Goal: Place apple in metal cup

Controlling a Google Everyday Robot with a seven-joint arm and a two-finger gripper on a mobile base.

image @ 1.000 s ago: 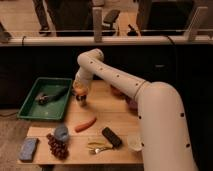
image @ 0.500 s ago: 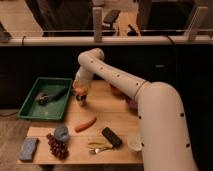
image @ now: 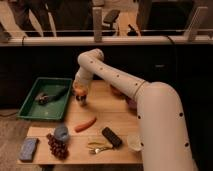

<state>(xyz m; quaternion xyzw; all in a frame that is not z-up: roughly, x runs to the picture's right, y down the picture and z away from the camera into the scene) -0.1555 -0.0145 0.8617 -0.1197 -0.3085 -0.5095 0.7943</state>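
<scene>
The apple [image: 80, 90] sits at the tip of the gripper [image: 80, 93], directly over the metal cup [image: 80, 100], which stands on the wooden table [image: 107, 117] near its back left part. Apple and cup look to be touching or nearly so. It cannot be told whether the gripper is clamped on the fruit or has let it go. The gripper points down at a slant from the white arm [image: 125, 82], which bends at a joint above the table and widens into a large body on the right.

Just left of the cup, the green tray [image: 52, 79] lies at the table's left edge with a dark object [image: 46, 97] inside. In front of the cup, a carrot [image: 85, 124] lies slantwise on the bare wood. Nearer the front edge stand a blue-grey cup [image: 61, 132] and, touching its near side, a bunch of dark grapes [image: 58, 146]. A bluish flat block [image: 28, 148] lies at the front left corner. To the right are a black oblong thing [image: 112, 136], a yellowish utensil [image: 98, 146] beside it, and a white cup [image: 134, 141] close to the robot's body.

Behind the table runs a dark wall panel topped by a pale rail [image: 50, 41]. Past it, an office chair [image: 112, 17] and a person's legs [image: 22, 12] show on a lighter floor.
</scene>
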